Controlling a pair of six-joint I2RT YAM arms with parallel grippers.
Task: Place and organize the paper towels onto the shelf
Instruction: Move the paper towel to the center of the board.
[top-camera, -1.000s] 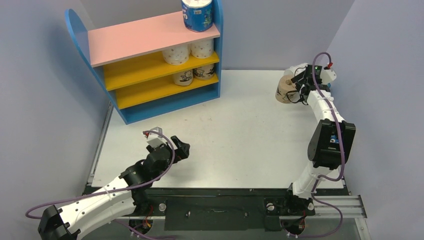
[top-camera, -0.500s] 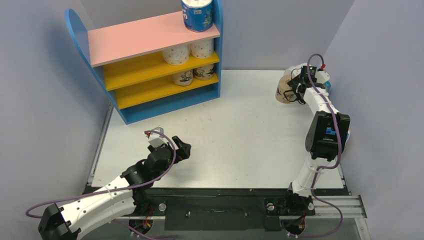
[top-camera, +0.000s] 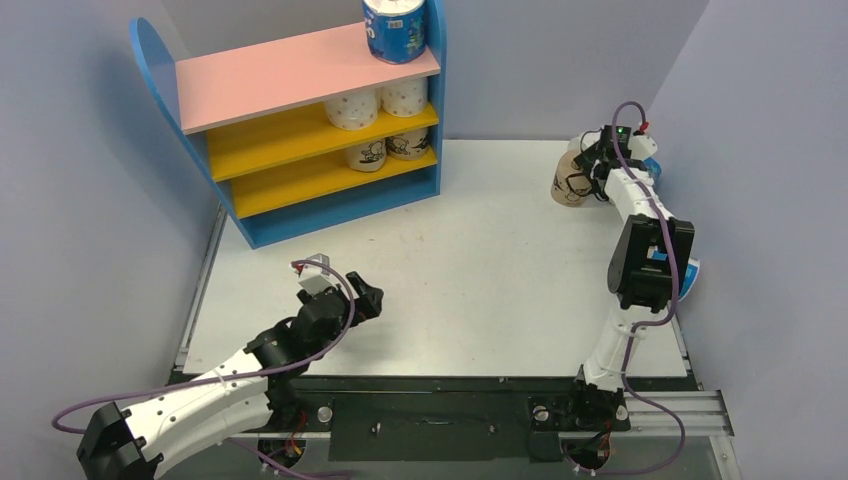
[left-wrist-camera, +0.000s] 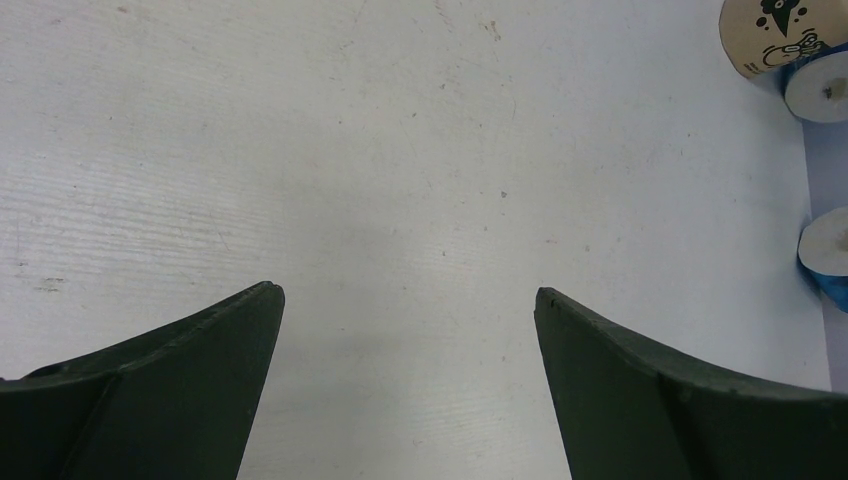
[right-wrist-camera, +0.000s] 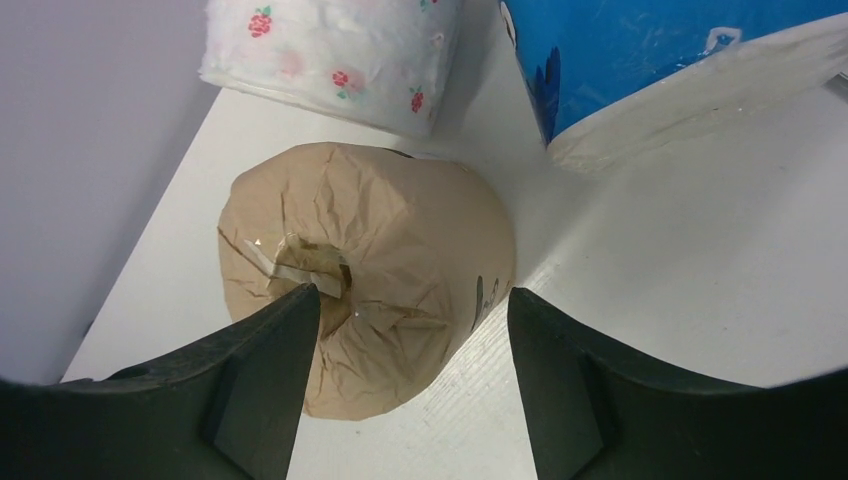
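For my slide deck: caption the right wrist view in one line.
Open right gripper over a tan paper towel roll; floral roll and blue-wrapped roll behind.

On the shelf (top-camera: 270, 80), the left part of the pink board and of both yellow boards is left free; the right ends are taken by rolls (top-camera: 352, 108). In front of the shelf, the desk (top-camera: 470, 270) is bare and can be crossed freely. Far to the right of the shelf, the tan roll (right-wrist-camera: 360, 280) is hemmed in by a flowered roll (right-wrist-camera: 330, 50), a blue roll (right-wrist-camera: 650, 60) and the wall (right-wrist-camera: 80, 150).

Bright, even light — soft shadows, wrist views sharp.
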